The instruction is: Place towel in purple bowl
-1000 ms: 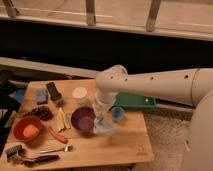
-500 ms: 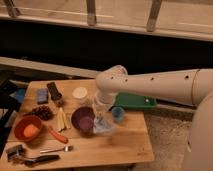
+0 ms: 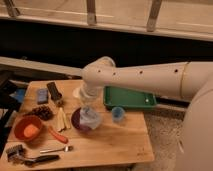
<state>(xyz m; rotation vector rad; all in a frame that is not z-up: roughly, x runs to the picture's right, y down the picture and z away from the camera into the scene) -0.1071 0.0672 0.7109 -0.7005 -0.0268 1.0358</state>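
The pale towel (image 3: pixel 90 118) hung bunched over the purple bowl (image 3: pixel 80 121), its lower folds reaching into the bowl. The gripper (image 3: pixel 89 108) stood directly above, at the towel's top. A small blue cup (image 3: pixel 118 114) sat just right of the bowl, a green tray (image 3: pixel 129 97) behind it, and an orange bowl (image 3: pixel 28 128) to the left on the wooden surface (image 3: pixel 110 142).

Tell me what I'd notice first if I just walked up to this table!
First, the big white robot arm reaching in from the right, its gripper over the purple bowl mid-table, where the pale towel sits. Then the green tray behind it and the orange bowl at the left edge.
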